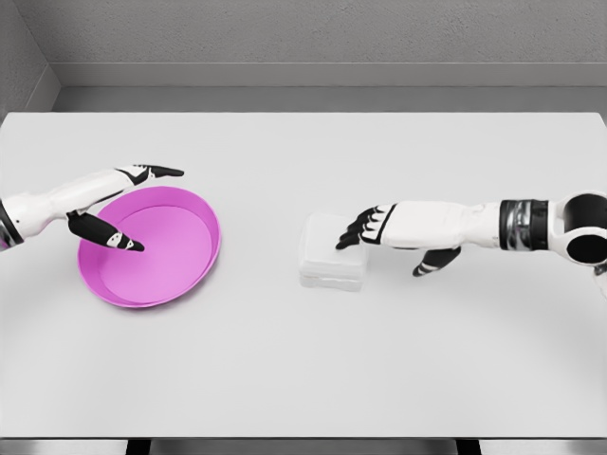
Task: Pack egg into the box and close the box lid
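From the head view, a clear box (332,251) with its lid down sits near the middle of the white table (303,370), and the right hand (384,227) rests its curled fingertips (353,237) on the lid's right side — pressing, not grasping. Toward the table's left edge lies a pink bowl (156,248), the left hand (119,204) hovering over its left rim with fingers spread and holding nothing — the egg cannot be seen.
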Controlling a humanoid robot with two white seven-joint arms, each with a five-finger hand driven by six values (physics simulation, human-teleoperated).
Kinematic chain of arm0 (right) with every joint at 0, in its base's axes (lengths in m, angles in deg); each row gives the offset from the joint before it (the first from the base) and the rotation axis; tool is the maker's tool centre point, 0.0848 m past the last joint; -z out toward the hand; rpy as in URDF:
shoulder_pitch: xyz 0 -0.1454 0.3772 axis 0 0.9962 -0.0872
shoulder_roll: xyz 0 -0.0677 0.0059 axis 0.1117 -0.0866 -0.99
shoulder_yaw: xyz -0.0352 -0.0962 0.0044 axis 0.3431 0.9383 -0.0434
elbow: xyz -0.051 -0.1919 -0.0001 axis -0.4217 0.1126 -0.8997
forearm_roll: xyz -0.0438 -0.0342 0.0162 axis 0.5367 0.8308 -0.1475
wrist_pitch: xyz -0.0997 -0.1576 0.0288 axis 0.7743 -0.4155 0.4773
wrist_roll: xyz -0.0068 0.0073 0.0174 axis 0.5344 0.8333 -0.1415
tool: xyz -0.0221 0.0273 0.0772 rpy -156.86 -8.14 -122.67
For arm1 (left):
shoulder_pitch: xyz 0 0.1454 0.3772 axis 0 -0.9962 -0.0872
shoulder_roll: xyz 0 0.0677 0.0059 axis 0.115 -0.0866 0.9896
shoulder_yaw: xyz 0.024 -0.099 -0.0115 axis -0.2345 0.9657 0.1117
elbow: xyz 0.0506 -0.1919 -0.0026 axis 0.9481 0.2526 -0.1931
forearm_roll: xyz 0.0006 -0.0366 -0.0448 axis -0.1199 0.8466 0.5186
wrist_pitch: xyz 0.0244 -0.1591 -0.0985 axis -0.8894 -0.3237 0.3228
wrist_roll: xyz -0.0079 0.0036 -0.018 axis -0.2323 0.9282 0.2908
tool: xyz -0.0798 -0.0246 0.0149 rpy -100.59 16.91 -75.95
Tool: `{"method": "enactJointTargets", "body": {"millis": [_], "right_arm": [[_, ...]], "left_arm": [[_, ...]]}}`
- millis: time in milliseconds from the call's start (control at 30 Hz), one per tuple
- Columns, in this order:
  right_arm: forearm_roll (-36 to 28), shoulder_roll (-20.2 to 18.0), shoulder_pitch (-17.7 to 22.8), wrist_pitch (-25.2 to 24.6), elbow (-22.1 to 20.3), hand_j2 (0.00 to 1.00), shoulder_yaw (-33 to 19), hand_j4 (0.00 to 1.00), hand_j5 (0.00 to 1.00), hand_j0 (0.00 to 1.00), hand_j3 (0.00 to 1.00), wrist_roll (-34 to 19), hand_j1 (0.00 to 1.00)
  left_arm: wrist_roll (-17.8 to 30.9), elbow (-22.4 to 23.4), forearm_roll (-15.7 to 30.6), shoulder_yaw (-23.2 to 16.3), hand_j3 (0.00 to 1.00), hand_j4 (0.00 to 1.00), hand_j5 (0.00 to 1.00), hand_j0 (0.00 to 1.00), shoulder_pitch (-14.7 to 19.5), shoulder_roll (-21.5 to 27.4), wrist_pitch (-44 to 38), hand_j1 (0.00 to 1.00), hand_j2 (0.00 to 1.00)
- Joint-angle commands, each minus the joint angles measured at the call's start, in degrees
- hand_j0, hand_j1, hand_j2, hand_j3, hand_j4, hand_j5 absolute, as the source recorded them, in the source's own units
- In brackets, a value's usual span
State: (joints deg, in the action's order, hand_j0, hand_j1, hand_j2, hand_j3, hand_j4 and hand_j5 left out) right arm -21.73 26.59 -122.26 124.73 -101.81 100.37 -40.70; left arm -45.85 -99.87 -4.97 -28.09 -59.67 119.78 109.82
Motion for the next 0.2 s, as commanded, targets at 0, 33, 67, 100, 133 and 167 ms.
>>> {"method": "enactJointTargets", "body": {"millis": [0,33,67,100,133,167], "right_arm": [[1.1,0.5,-0.1,-0.1,1.4,1.00,-1.9,1.00,1.00,1.00,1.00,0.0,1.00],[1.1,-1.7,-0.1,-0.1,1.4,1.00,-4.8,1.00,1.00,1.00,1.00,0.0,1.00],[1.1,-2.3,0.2,-0.1,1.4,1.00,-7.3,1.00,1.00,1.00,1.00,0.0,1.00],[1.0,-3.7,0.3,-0.1,1.4,1.00,-8.5,1.00,1.00,1.00,1.00,0.0,1.00],[1.0,-4.7,0.4,-0.1,1.4,1.00,-9.3,1.00,1.00,1.00,1.00,0.0,1.00],[0.9,-6.0,1.0,-0.1,1.4,1.00,-11.1,1.00,1.00,1.00,1.00,0.0,1.00]], "left_arm": [[0.0,-0.5,0.8,0.2,1.00,1.00,1.00,1.00,0.0,0.1,-0.2,1.00,1.00],[0.0,-0.5,0.8,0.2,1.00,1.00,1.00,1.00,0.0,0.1,-0.2,1.00,1.00],[0.0,-0.5,0.7,0.3,1.00,1.00,1.00,1.00,0.0,0.1,-0.2,1.00,1.00],[0.0,-0.4,0.7,0.3,1.00,1.00,1.00,1.00,0.0,0.1,-0.2,1.00,1.00],[0.0,-0.4,0.7,0.3,1.00,1.00,1.00,1.00,0.0,0.1,-0.2,1.00,1.00],[0.0,-0.4,0.7,0.3,1.00,1.00,1.00,1.00,-0.1,0.1,-0.2,1.00,1.00]]}}
